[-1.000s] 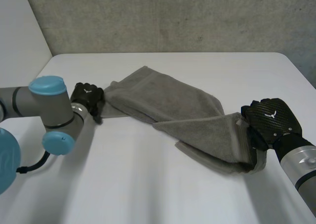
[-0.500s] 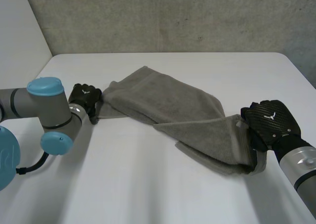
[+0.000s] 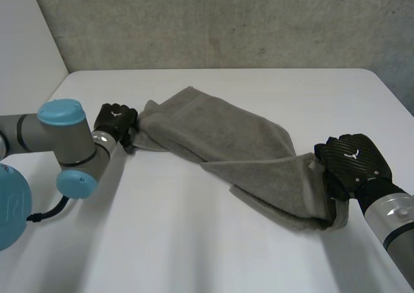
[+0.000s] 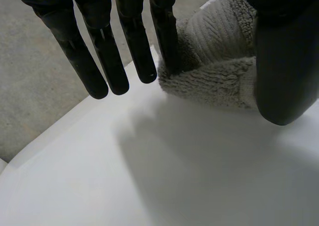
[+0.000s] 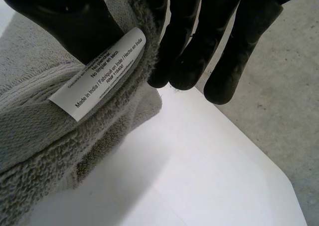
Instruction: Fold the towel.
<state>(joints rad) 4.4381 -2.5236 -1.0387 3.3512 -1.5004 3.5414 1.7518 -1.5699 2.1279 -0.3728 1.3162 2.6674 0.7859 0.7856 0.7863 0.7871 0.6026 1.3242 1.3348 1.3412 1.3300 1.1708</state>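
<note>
A grey towel lies rumpled across the white table, partly doubled over at its right end. My left hand is at the towel's left corner. In the left wrist view that corner bulges between one finger and the thumb, which pinch it; the other fingers are straight and off the cloth. My right hand is shut on the towel's near right corner. In the right wrist view its thumb presses the cloth and a white label against the fingers.
A grey concrete wall stands behind the table's far edge. Bare white tabletop lies in front of the towel and between the arms. The left arm's blue-capped elbow hangs low over the table's left side.
My left hand has shifted a little toward the towel's left corner and its finger and thumb have closed on it. The right hand keeps its grip and has barely moved.
</note>
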